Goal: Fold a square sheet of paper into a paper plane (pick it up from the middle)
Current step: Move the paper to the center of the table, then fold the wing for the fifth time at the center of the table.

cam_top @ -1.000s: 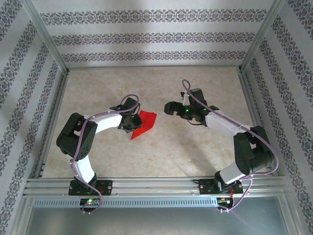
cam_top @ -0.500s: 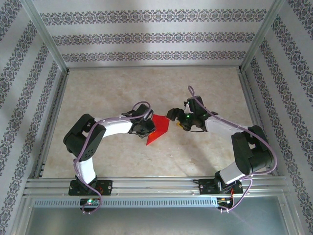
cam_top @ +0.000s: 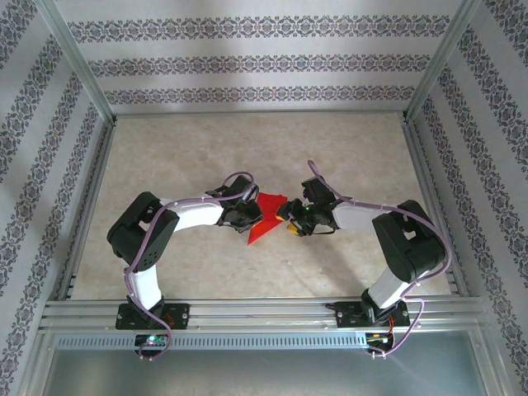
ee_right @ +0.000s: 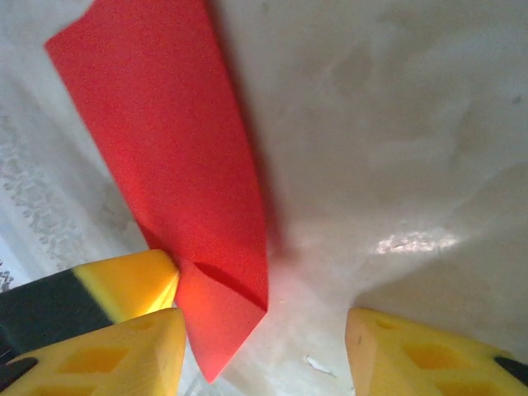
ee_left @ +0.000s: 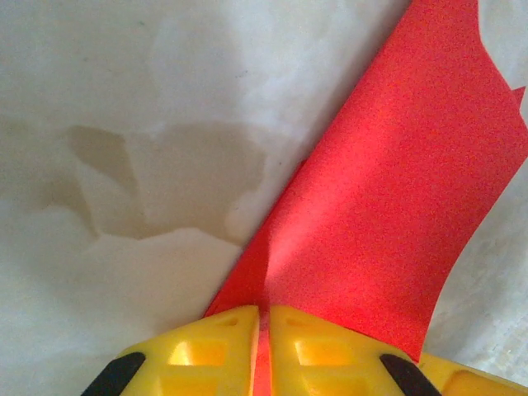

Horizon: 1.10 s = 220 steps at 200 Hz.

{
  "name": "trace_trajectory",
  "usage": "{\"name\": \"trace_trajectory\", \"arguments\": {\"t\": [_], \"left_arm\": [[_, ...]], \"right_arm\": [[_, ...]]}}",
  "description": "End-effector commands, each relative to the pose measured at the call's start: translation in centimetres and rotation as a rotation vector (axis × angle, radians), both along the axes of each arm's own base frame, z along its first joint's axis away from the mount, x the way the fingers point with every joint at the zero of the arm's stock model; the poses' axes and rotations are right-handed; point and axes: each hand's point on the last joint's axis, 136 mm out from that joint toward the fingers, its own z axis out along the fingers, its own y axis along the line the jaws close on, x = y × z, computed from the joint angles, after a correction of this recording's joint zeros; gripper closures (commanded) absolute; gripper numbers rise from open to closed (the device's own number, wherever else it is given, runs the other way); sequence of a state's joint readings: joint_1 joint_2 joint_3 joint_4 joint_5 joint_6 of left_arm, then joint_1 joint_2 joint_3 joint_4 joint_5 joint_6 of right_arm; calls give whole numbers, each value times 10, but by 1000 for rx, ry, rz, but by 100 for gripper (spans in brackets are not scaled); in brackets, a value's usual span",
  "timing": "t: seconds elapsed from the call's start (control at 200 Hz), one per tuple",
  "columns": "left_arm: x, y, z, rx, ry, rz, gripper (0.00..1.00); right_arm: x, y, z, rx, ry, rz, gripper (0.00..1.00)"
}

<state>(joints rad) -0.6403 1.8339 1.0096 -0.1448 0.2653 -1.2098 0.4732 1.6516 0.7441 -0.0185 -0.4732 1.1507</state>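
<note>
The folded red paper [cam_top: 269, 213] is being pinched over the table [cam_top: 346, 148] by the left gripper [ee_left: 262, 330], jaws pressed together on it; the right gripper [ee_right: 264, 330] is being closed, jaws still spread around its tip

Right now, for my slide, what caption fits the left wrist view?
Left claw shut on the creased red paper, above the pale table.

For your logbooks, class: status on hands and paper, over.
Left hand shut on folded red paper. Right hand open, paper's tip between its fingers. Nothing blocking.
</note>
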Motion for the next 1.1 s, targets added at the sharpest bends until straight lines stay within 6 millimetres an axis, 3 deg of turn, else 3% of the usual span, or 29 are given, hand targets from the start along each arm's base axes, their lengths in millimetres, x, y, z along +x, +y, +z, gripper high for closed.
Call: {"name": "trace_trajectory", "arguments": {"t": [0.0,0.53,1.094], "left_arm": [[-18,13,-26,63,80,21,87],[-17,12,-24,61,77,15,87],[-17,11,-24,62,75,10,87]], "right_arm": [[7,12,6,34,-14,5,51],[12,25,4,97,-15,28,75],[19,21,14,140,-69,18,81]]}}
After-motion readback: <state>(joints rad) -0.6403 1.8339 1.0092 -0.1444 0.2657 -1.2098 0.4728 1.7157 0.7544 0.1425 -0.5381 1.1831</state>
